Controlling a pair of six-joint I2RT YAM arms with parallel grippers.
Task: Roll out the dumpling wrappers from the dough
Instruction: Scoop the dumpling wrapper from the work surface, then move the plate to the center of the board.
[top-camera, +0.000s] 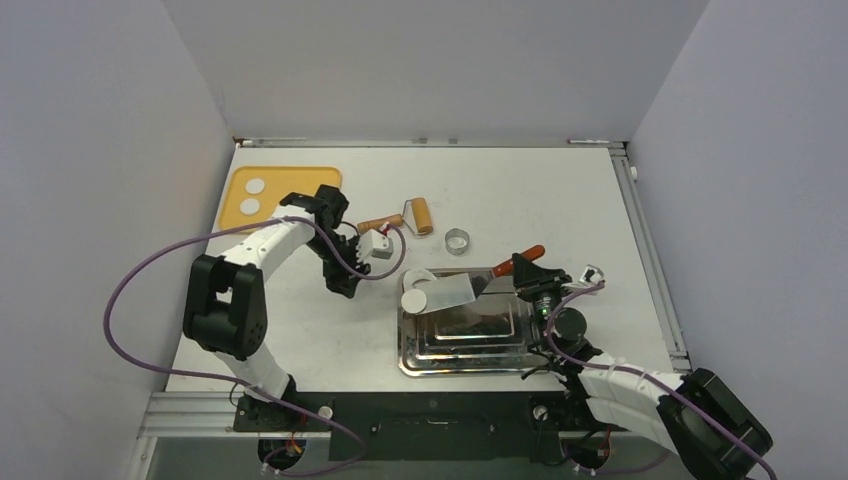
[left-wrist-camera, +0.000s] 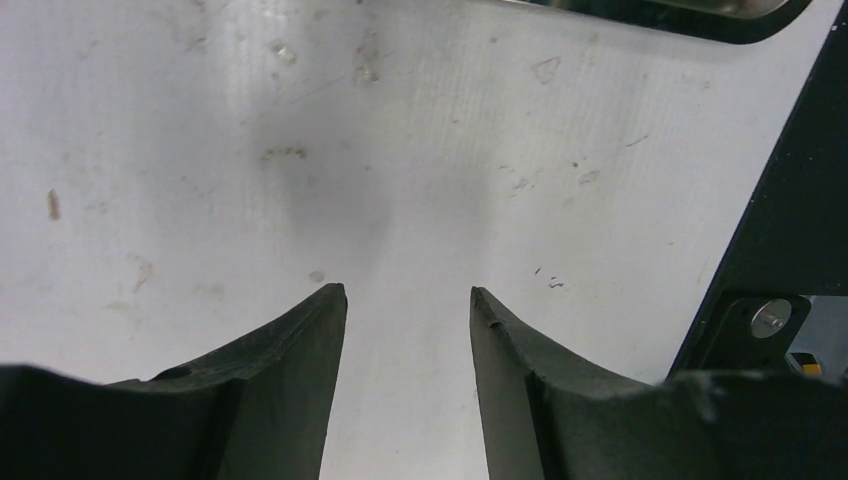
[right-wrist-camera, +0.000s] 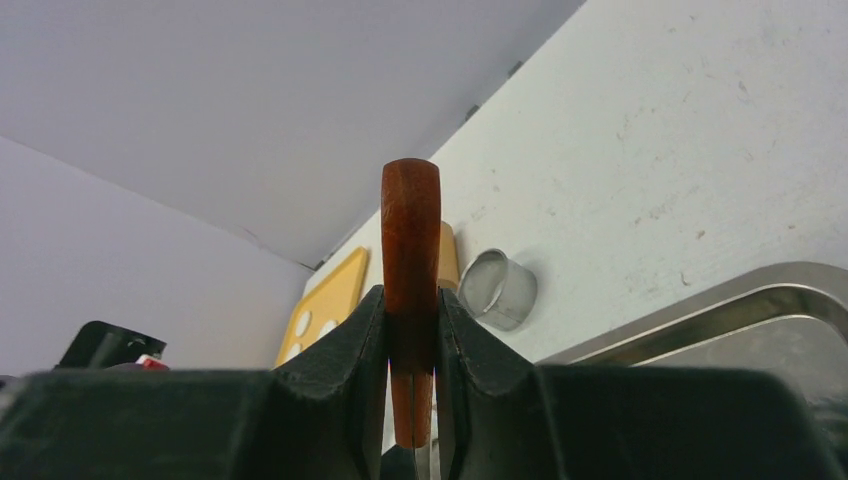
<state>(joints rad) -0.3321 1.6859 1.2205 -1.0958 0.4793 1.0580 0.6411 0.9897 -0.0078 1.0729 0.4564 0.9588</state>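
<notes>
Right gripper (right-wrist-camera: 410, 300) fingers clamped on red-brown handle (right-wrist-camera: 410, 230) of spatula (top-camera: 455, 290). Blade sits over far-left corner of steel tray (top-camera: 460, 368). Flat white wrapper (top-camera: 413, 300) at that corner, touching blade's left edge; 2nd wrapper (top-camera: 418, 277) just behind it. Three dough lumps (top-camera: 256, 186) on yellow board (top-camera: 300, 185), far left. Left gripper (left-wrist-camera: 408, 292) fingers apart, nothing btwn, over bare table (left-wrist-camera: 200, 150). Roller (top-camera: 405, 218) & metal ring (top-camera: 457, 241) mid-table.
</notes>
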